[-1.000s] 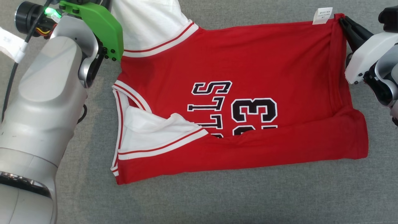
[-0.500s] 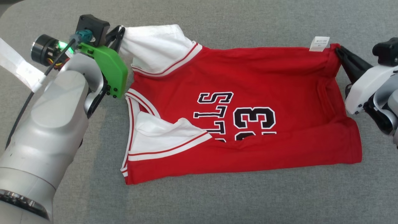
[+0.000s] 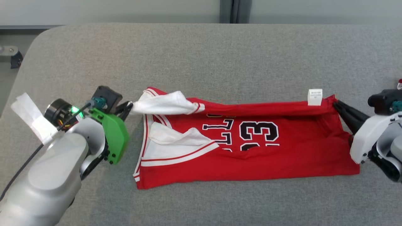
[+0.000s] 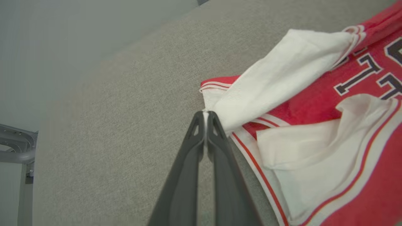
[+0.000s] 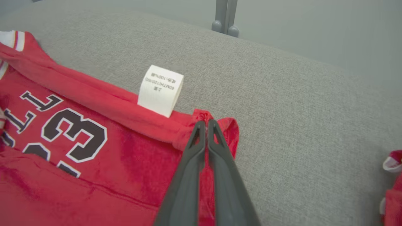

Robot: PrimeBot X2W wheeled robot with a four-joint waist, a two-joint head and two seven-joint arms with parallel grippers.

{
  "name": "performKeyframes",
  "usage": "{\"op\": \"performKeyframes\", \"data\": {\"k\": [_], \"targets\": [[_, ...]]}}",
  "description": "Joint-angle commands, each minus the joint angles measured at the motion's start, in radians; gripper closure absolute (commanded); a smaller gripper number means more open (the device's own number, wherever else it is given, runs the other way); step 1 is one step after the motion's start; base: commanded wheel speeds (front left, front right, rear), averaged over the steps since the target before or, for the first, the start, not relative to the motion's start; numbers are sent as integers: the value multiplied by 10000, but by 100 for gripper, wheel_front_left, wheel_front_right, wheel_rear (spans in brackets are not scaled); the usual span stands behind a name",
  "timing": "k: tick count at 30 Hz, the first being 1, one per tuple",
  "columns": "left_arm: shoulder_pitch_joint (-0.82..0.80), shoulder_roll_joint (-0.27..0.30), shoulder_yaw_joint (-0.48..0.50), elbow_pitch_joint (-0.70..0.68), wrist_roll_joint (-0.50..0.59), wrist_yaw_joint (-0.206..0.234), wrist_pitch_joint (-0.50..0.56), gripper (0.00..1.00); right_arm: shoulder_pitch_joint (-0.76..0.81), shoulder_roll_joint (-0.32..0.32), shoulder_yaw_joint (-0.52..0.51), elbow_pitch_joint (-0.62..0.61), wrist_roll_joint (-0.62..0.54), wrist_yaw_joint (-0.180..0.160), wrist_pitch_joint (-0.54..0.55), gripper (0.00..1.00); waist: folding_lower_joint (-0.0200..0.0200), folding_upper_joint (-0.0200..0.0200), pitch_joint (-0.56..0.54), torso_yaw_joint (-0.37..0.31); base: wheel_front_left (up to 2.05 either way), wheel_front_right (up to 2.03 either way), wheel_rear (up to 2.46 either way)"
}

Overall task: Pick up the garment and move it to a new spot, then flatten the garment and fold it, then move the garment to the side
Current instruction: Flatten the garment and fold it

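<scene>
Two grips on the jersey (image 3: pixel 282 157) — left pincer (image 3: pixel 129 106) pinches its white shoulder, right pincer (image 3: pixel 335 103) its hem corner. It lies midway on the table (image 3: pixel 201 62).

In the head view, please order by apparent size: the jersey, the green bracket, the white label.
1. Jersey
2. Green bracket, enlarged somewhat by nearness to the camera
3. Label
</scene>
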Motion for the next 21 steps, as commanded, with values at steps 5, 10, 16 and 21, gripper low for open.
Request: {"op": "performKeyframes", "data": {"k": [5, 10, 16, 21], "targets": [[1234, 961, -427, -1671, -306, 235, 1371, 100, 529, -464, 684, -584, 583, -15, 209, 100, 0, -1, -462, 85, 0, 0, 0], [2098, 1613, -607, -3245, -798, 474, 2429, 100, 573, -850, 1136, -1171, 1067, -15, 609, 100, 0, -1, -698, 32, 0, 0, 0], [2735, 2216, -639, -4374, -1383, 758, 3263, 100, 684, -1123, 1447, -1795, 1638, -15, 1423, 100, 0, -1, -954, -144, 0, 0, 0], [3105, 2493, -682, -4942, -1678, 928, 3618, 100, 839, -1272, 1594, -2149, 1966, -15, 2021, 100, 0, -1, -1170, -274, 0, 0, 0]]}}
